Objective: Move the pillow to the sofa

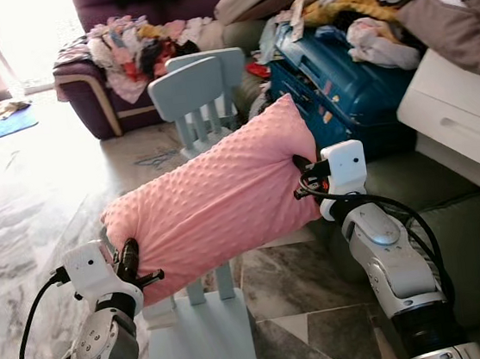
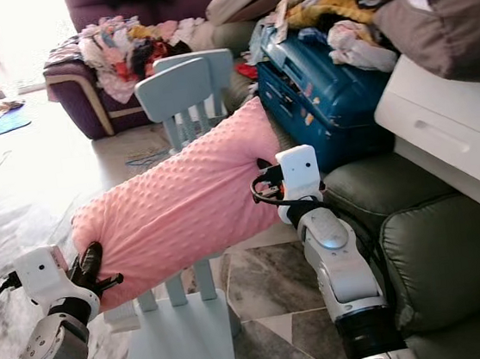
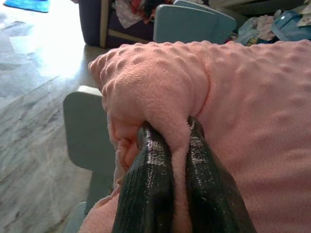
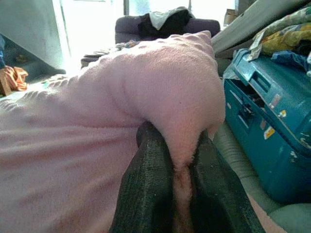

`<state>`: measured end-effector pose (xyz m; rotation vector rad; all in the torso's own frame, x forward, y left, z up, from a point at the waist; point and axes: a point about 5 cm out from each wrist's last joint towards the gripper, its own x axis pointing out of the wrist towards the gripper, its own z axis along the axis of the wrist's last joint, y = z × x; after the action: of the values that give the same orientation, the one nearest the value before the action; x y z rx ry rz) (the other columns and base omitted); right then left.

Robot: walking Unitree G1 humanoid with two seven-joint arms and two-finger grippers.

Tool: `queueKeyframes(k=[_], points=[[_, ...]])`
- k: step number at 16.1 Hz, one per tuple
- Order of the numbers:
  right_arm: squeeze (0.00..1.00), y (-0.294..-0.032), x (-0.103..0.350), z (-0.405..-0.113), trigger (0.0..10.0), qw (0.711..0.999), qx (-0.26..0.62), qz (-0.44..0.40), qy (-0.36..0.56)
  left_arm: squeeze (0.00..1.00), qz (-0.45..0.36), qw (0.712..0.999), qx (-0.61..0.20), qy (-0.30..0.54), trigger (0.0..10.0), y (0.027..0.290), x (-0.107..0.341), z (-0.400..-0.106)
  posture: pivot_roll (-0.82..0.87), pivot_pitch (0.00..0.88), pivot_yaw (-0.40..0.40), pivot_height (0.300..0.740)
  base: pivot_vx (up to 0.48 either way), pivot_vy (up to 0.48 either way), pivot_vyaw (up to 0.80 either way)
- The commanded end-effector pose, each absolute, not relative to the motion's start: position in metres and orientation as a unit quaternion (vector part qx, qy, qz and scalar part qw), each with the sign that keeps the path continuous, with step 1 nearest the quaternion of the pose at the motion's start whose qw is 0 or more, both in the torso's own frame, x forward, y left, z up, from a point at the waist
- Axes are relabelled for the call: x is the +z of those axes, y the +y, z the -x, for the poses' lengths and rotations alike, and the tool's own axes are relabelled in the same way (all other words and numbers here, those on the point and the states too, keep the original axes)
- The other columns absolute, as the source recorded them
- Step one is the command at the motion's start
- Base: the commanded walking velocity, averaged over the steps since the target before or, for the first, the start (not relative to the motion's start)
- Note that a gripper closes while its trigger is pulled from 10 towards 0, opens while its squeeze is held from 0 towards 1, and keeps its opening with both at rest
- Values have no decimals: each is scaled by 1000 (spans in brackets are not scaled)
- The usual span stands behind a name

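Both grippers, left (image 3: 177,145) and right (image 4: 183,155), pinch folds of the pink pillow (image 1: 216,199), which spans between their jaws above a pale-blue chair (image 1: 202,340) on marble floor (image 1: 19,222); green sofa (image 1: 473,248) beside the right one.

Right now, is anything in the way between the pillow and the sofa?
No. Both grippers hold the pink pillow above a light blue chair. The green sofa lies to the robot's right, but a blue suitcase, a white drawer unit and piled clothes crowd it; only its near cushion looks bare.
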<state>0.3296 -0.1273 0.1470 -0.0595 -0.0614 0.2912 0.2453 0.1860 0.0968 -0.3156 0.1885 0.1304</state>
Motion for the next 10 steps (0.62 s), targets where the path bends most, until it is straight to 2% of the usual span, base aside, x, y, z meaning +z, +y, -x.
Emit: queueKeyframes(k=[1, 10], points=[[0, -125, 162, -331, 10000, 987, 146, 31, -62, 0, 153, 982, 66, 88, 10000, 188, 101, -245, -203, 0, 65, 740, 0, 0, 0], [0, -125, 161, -331, 10000, 987, 147, 30, -60, 0, 153, 982, 58, 90, 10000, 186, 101, -246, -205, 0, 66, 740, 0, 0, 0]])
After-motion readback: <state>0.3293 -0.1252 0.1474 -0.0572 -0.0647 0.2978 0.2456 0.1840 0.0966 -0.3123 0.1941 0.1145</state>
